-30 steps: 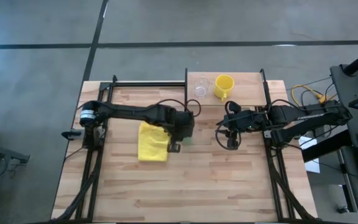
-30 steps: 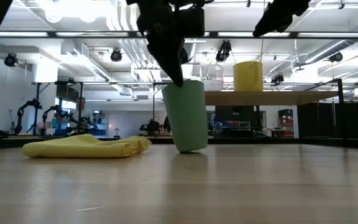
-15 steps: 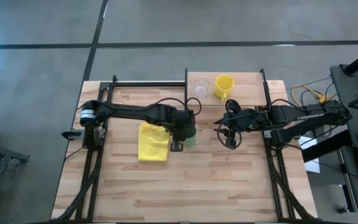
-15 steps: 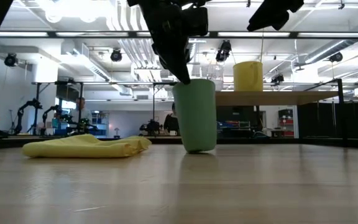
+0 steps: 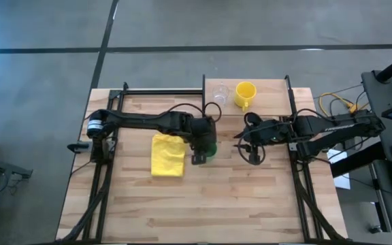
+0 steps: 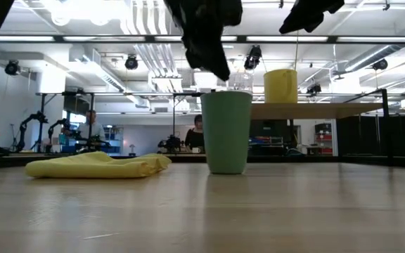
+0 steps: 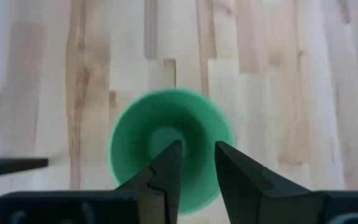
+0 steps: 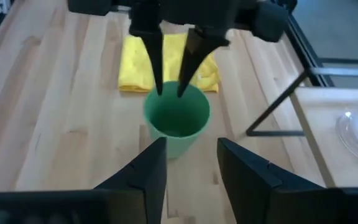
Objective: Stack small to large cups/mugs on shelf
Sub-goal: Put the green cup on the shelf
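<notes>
Low view: we see the green cup [image 6: 226,131] upright mid-table, just beside the yellow cloth [image 6: 98,165], left gripper [image 7: 194,165] narrowly parted above its rim; we judge it light, rigid, best pinched at the rim wall.

Green cup [image 5: 210,149] mostly hidden beneath left gripper [image 5: 205,145] in high view; rim blurred in left wrist view.

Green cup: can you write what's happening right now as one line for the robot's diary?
left gripper: fingers over green cup rim | cup: upright on table | right gripper: open, waiting nearby | shelf: glass cup, yellow mug
</notes>
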Motion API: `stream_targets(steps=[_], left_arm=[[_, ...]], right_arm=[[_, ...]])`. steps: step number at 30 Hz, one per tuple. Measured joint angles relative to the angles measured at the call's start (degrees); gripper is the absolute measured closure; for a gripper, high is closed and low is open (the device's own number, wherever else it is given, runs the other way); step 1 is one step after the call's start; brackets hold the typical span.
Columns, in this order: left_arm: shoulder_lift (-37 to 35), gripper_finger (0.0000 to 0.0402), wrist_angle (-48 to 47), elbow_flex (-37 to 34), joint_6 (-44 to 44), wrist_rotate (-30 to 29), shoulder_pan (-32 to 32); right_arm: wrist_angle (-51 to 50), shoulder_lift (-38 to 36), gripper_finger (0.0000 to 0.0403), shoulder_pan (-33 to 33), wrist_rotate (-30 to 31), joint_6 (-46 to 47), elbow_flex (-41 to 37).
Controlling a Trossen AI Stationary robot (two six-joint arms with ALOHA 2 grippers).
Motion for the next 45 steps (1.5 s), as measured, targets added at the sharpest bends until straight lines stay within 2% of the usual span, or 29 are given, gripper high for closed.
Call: stream_targets(steps=[7, 12, 16, 26, 34, 37, 40, 42, 45], left_arm=[[-0.6, 0.032, -1.0, 4.2, 0.0, 0.4, -0.6], [-1.4, 0.032, -4.3, 7.6, -0.1, 0.3, -0.6], [-3.4, 0.032, -9.2, 10.0, -0.1, -0.6, -0.6], [-11.4, 0.032, -12.2, 9.9, -0.2, -4.3, -0.6], [-16.9, 0.032, -11.5, 9.8, -0.2, -8.2, -0.5], [-18.3, 0.032, -11.5, 9.8, -0.2, -8.4, -0.6], [-19.0, 0.032, -11.5, 9.7, -0.2, -8.5, -0.6], [-19.5, 0.032, -11.7, 9.6, 0.0, -8.5, -0.6], [-19.8, 0.032, -12.1, 9.5, 0.0, -9.8, -0.5]], right_arm=[[4.1, 3.6, 0.0238, 0.0, -0.2, -2.3, 0.0], [10.3, 11.2, 0.0223, 0.0, -6.1, -7.8, 0.0], [11.6, 16.5, 0.0221, 0.0, -6.2, -9.1, 0.0], [13.6, 24.6, 0.022, 0.0, -6.2, -15.5, 4.3], [12.0, 32.3, 0.022, -0.1, -6.1, -15.8, 9.4], [9.2, 34.9, 0.022, -0.1, -5.1, -14.2, 11.4], [7.4, 36.6, 0.0226, -0.1, -0.1, -12.8, 12.5], [7.1, 36.8, 0.0239, -0.1, 3.1, -12.6, 12.5], [7.1, 36.2, 0.0279, -0.3, 3.5, -12.4, 12.5]])
